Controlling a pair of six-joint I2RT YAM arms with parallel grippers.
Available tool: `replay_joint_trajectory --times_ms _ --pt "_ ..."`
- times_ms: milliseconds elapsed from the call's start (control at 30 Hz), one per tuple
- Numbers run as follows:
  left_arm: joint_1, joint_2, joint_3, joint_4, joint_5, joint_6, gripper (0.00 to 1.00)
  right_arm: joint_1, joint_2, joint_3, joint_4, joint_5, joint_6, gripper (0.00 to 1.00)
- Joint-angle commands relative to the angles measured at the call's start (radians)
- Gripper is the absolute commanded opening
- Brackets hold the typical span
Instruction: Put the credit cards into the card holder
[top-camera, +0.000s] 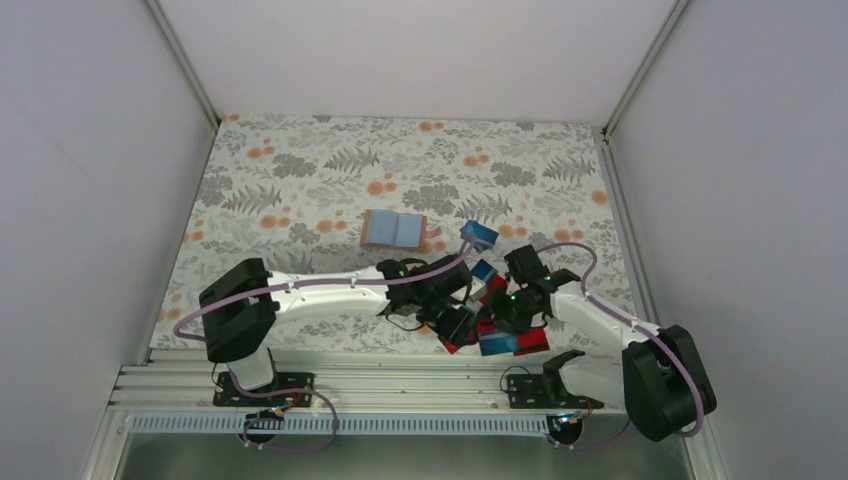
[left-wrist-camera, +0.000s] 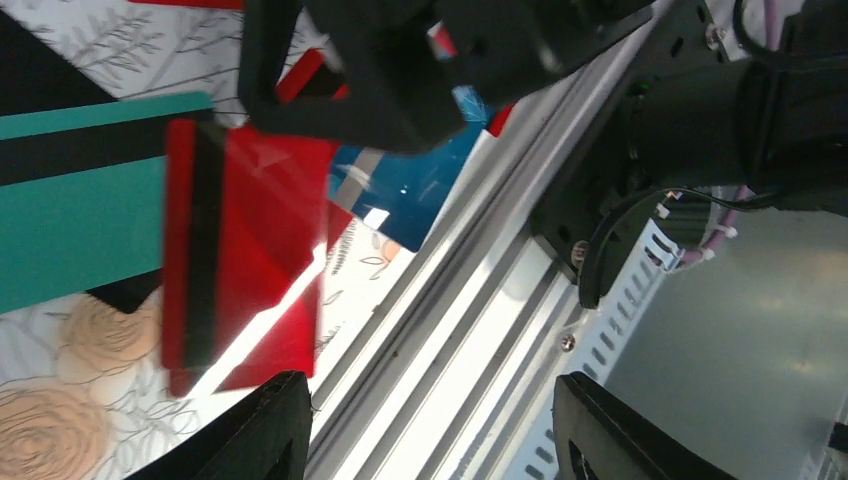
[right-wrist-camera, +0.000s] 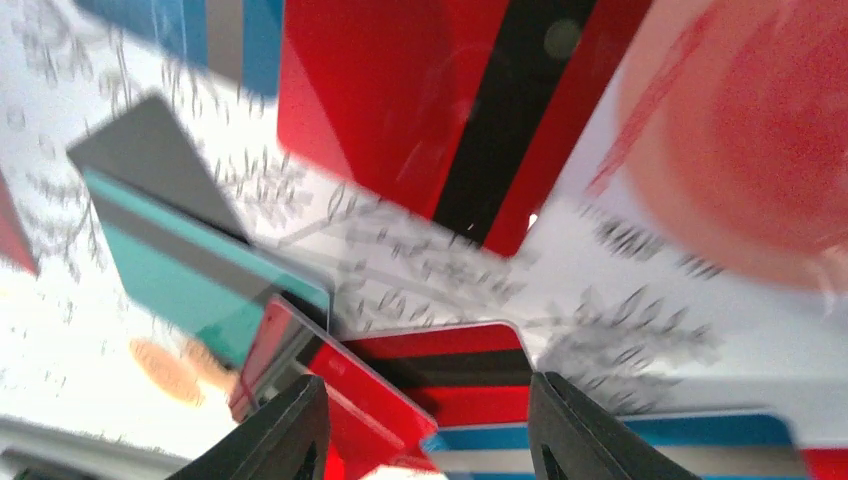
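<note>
Several credit cards lie in a heap near the table's front edge: red ones (top-camera: 495, 290), blue ones (top-camera: 478, 236), a red-and-blue pair (top-camera: 515, 343). The card holder (top-camera: 393, 230) lies further back, flat, with blue showing on it. My left gripper (left-wrist-camera: 430, 385) stands open over the cards near the table's front edge, nothing between its fingers; a red card (left-wrist-camera: 240, 250), a teal card (left-wrist-camera: 80, 220) and a blue card (left-wrist-camera: 420, 190) lie beside it. My right gripper (right-wrist-camera: 428, 385) is open low over overlapping red striped cards (right-wrist-camera: 450, 375); one red card (right-wrist-camera: 350, 400) tilts up by its left finger.
The two grippers (top-camera: 462, 322) (top-camera: 498, 312) are crowded together over the heap. The aluminium rail (top-camera: 350, 375) runs along the table's near edge. White walls close in the flowered tablecloth (top-camera: 300, 180) on three sides.
</note>
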Motion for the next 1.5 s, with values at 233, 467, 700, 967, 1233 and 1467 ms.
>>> replay_joint_trajectory --times_ms 233,467,700,967,1233,1467 --pt "-0.02 0.042 -0.001 0.054 0.031 0.014 0.61 0.109 0.024 0.009 -0.115 -0.081 0.13 0.51" --pt "-0.021 0.078 0.02 0.058 0.025 0.026 0.6 0.107 0.042 0.173 -0.244 0.107 0.115 0.55" --pt "-0.02 0.121 0.055 0.069 0.092 0.044 0.57 0.106 0.009 0.215 -0.39 0.172 0.171 0.58" --pt "0.002 0.22 0.094 0.008 0.325 -0.064 0.59 0.106 0.043 0.162 -0.367 0.174 0.182 0.38" --pt "0.004 0.236 0.091 0.048 0.375 -0.249 0.59 0.104 0.101 0.094 -0.265 0.156 0.186 0.12" --pt "0.004 0.246 0.022 0.165 0.338 -0.431 0.58 0.102 0.132 0.043 -0.179 0.137 0.182 0.07"
